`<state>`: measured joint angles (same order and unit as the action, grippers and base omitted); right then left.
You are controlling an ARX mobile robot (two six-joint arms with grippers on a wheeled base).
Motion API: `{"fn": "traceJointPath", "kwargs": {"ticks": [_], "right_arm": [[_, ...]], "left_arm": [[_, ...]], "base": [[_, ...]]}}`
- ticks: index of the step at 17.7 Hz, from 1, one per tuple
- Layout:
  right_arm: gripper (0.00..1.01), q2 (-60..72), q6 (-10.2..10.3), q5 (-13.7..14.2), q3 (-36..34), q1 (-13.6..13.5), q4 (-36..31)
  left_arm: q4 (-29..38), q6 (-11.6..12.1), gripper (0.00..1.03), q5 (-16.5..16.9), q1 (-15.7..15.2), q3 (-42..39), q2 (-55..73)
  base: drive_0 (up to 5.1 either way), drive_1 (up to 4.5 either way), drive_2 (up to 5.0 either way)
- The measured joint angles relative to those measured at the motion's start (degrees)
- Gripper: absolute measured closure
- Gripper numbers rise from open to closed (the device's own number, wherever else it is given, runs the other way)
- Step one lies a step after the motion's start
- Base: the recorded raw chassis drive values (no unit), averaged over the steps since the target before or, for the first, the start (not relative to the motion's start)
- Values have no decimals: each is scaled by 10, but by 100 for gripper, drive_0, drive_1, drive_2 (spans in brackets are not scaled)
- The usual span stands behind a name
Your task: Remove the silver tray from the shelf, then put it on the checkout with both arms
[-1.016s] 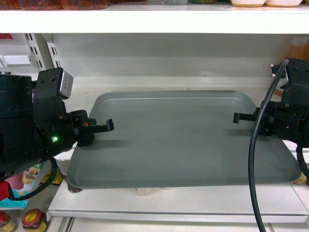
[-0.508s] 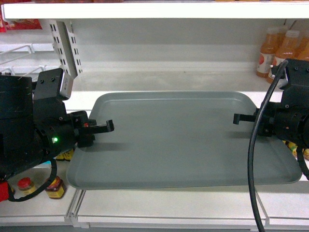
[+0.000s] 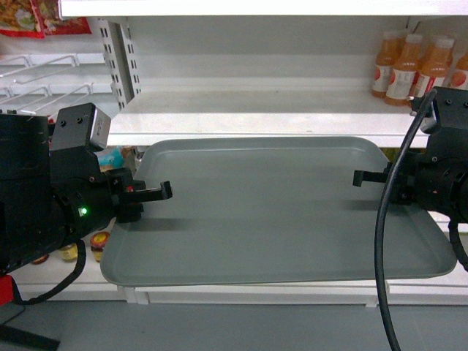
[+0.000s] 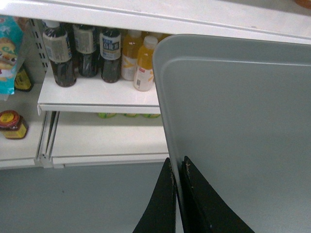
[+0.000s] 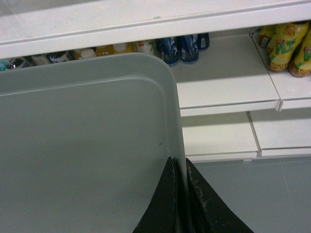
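Note:
The silver tray (image 3: 270, 212) hangs level between my two arms, in front of the white shelf (image 3: 256, 117) and clear of its board. My left gripper (image 3: 164, 191) is shut on the tray's left rim. In the left wrist view its jaws (image 4: 177, 162) pinch the rim of the tray (image 4: 243, 136), one finger on each side. My right gripper (image 3: 358, 178) is shut on the right rim. The right wrist view shows its jaws (image 5: 178, 162) clamped on the edge of the tray (image 5: 82, 155). The checkout is out of view.
Orange juice bottles (image 3: 409, 66) stand at the shelf's back right, beside a slotted white upright (image 3: 121, 55). Jars (image 3: 99, 241) sit low on the left. Dark and yellow bottles (image 4: 87, 53) and yellow packs (image 5: 286, 46) fill lower shelves. Grey floor (image 3: 219, 329) lies below the tray.
The shelf has drawn away and risen in the head view. The tray, still gripped on both rims, has come off the shelf board and now hangs over the floor.

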<state>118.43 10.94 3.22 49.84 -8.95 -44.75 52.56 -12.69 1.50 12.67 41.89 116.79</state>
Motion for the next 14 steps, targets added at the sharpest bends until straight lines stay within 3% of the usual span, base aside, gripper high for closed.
{"fn": "traceJointPath", "kwargs": {"ticks": [14], "right_arm": [[98, 0, 0, 1, -1, 0, 1]], "left_arm": [[-1, -1, 100, -1, 2, -1, 0]], "base": [[10, -417, 437]]}}
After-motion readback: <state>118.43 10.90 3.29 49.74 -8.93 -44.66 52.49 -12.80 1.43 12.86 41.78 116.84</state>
